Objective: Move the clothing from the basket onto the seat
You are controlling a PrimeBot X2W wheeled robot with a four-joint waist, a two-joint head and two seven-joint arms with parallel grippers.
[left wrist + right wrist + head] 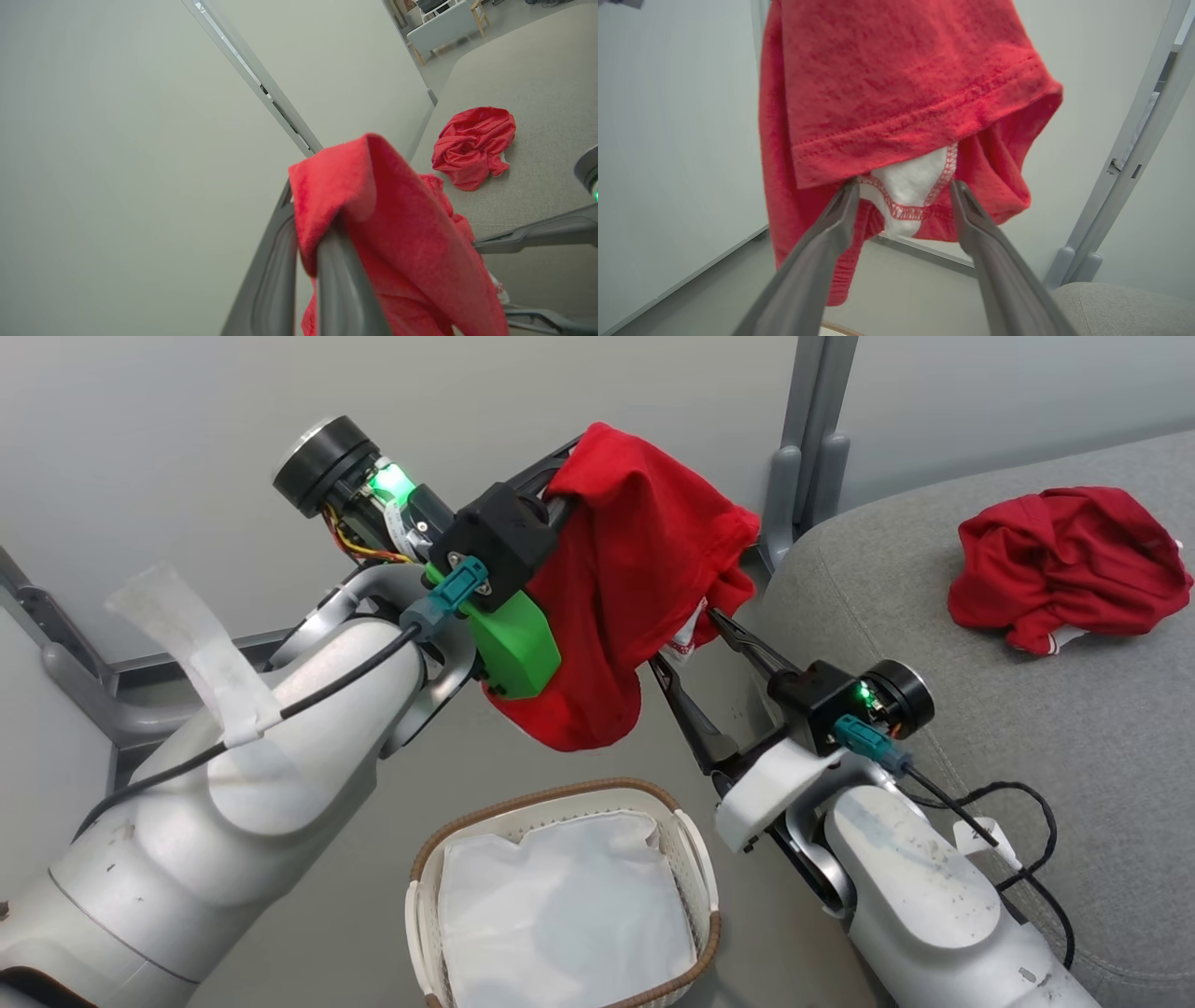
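Two garments: your left end effector is clenched on the first garment, hanging clear above the basket rim, your released right end effector straddling its hem. The second garment lies right of both on the seat, bare cushion around it.

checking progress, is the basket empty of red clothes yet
Empty of clothing: the basket holds just a white liner, no red fabric inside.

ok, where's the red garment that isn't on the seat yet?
Head view, centre: the garment hangs from the shut left hand, above the basket, with the open right hand at its lower edge.
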